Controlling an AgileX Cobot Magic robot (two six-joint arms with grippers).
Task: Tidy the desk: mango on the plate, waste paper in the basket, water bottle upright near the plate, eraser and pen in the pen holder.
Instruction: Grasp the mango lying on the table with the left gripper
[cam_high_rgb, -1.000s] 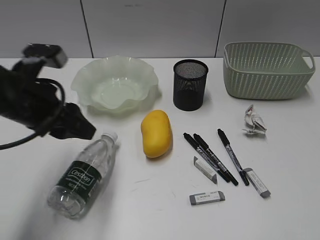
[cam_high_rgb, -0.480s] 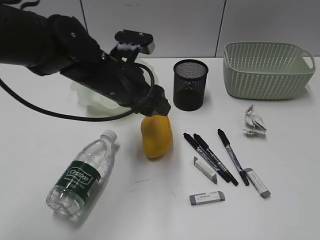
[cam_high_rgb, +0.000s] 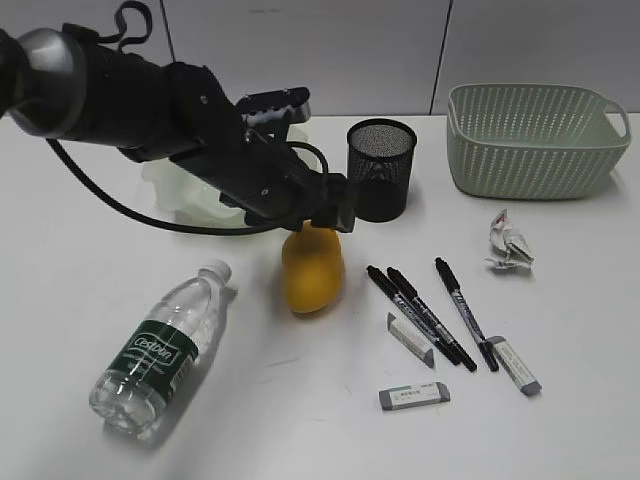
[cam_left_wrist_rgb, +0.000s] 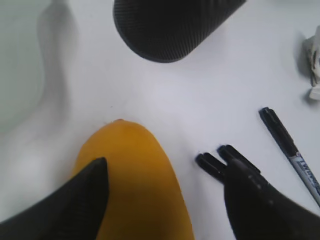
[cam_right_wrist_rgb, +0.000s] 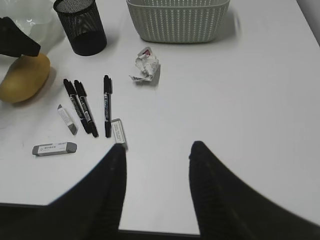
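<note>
The yellow-orange mango (cam_high_rgb: 313, 270) lies in the middle of the desk (cam_high_rgb: 300, 420). My left gripper (cam_high_rgb: 326, 216) hangs over its far end, open, one finger on each side (cam_left_wrist_rgb: 165, 169). The arm hides most of the pale green plate (cam_high_rgb: 160, 178). Lying on its side at front left is the water bottle (cam_high_rgb: 165, 345). Three black pens (cam_high_rgb: 420, 315) and three erasers (cam_high_rgb: 414, 396) lie right of the mango. The waste paper (cam_high_rgb: 508, 243) sits before the basket (cam_high_rgb: 535, 140). The pen holder (cam_high_rgb: 381, 170) stands behind the mango. My right gripper (cam_right_wrist_rgb: 157, 146) is open and empty.
The left arm's black cable (cam_high_rgb: 120, 210) loops over the desk at back left. The pen holder stands close to the left gripper's right side. The right gripper hovers near the desk's front edge (cam_right_wrist_rgb: 160, 232), over bare white surface.
The left arm has swung from the far left, across the plate, to the mango's far end, and its jaws have widened. The right gripper has not moved.
</note>
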